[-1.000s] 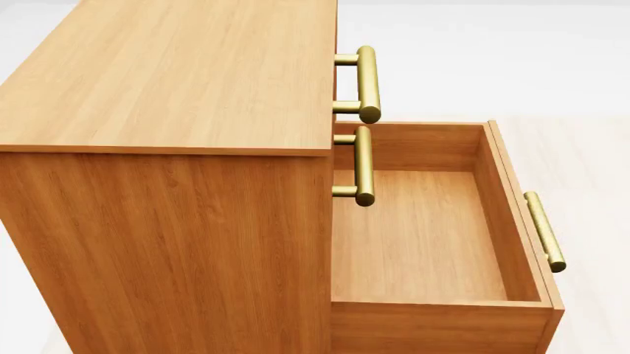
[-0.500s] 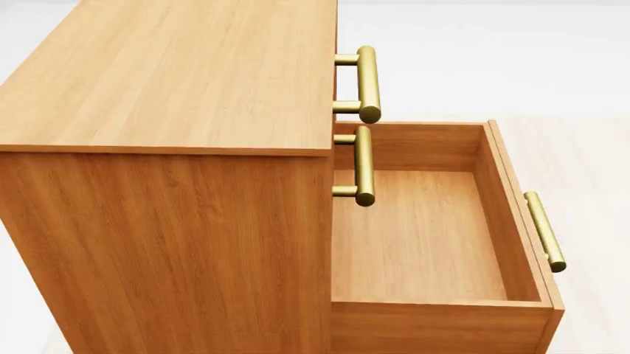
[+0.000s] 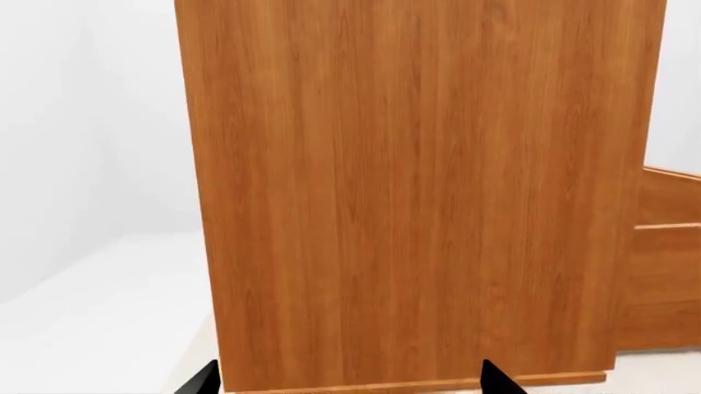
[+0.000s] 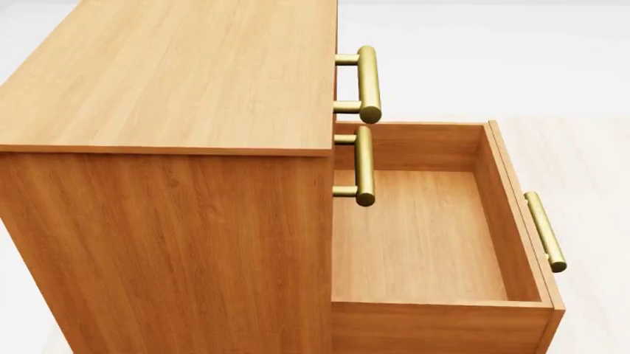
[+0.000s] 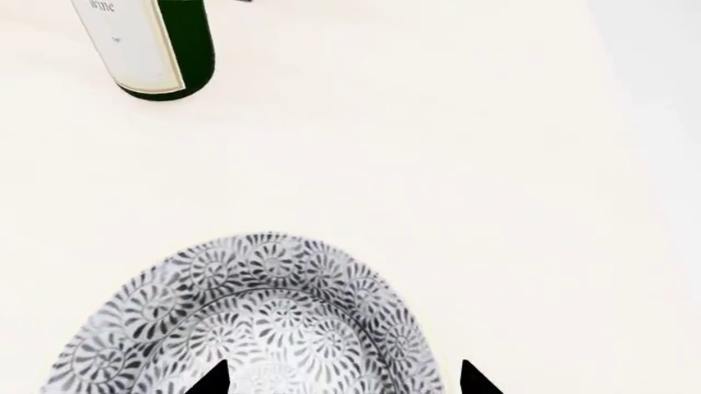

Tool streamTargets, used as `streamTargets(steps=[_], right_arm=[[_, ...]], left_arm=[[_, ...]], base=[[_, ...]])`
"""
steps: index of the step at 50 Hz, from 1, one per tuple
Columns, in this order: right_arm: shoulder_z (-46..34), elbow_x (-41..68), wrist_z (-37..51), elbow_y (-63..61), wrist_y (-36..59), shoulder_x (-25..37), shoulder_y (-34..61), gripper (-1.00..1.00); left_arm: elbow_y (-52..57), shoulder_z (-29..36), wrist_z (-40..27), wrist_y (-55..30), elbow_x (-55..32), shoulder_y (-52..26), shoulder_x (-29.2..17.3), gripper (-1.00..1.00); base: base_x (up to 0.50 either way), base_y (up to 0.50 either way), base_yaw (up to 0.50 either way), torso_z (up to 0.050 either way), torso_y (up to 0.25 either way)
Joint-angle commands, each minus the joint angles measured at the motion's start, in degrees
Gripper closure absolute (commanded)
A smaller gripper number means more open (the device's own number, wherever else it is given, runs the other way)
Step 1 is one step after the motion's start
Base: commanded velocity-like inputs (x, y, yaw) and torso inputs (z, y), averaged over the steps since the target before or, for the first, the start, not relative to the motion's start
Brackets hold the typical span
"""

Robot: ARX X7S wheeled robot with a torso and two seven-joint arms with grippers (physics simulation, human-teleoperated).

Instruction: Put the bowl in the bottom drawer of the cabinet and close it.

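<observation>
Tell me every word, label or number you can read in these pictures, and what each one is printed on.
"wine": dark lettering on the cream paper label of the green glass wine bottle, seen in the right wrist view; the label's smaller print is too small to read.
Honey-brown wooden cabinet, its brass bar handles and the white bowl with grey-blue floral pattern: no text, only pattern.

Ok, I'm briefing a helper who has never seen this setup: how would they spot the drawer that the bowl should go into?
Find the boxy honey-brown wood-grain cabinet with three brass bar handles down its front. The bottom drawer is the lowest one, a honey-brown wooden box. Unlike the two shut drawers above, it is pulled out, its bare wooden floor showing.
</observation>
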Motion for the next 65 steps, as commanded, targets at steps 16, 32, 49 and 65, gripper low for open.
streamTargets(steps=[16, 32, 49, 65], right_arm=[[-0.9, -1.6, -4.1, -2.0, 2.4, -0.8, -5.0, 1.0], [-2.8, -1.1, -6.2, -15.1, 5.4, -2.5, -8.8, 1.0], [-5.0, -0.4, -8.4, -28.4, 7.7, -3.7, -12.1, 1.0], [-7.8, -0.8, -9.5, -36.4, 8.1, -3.7, -12.5, 1.0]], left_arm=[[-1.2, 0.4, -0.4, 1.1, 0.2, -0.1, -0.2, -1.0], [3.2, 0.4, -1.0, -2.7, 0.0, 0.3, -1.0, -1.0], [-0.4, 0.8, -0.9, 0.6, 0.1, -0.2, -0.5, -1.0], [3.1, 0.7, -1.3, -1.8, -0.6, 0.4, -1.5, -1.0]], base=[[0.0, 0.0, 0.0, -0.001, 0.0], [0.0, 0.0, 0.0, -0.001, 0.0], [0.0, 0.0, 0.0, -0.001, 0.0], [0.0, 0.0, 0.0, 0.0, 0.0]])
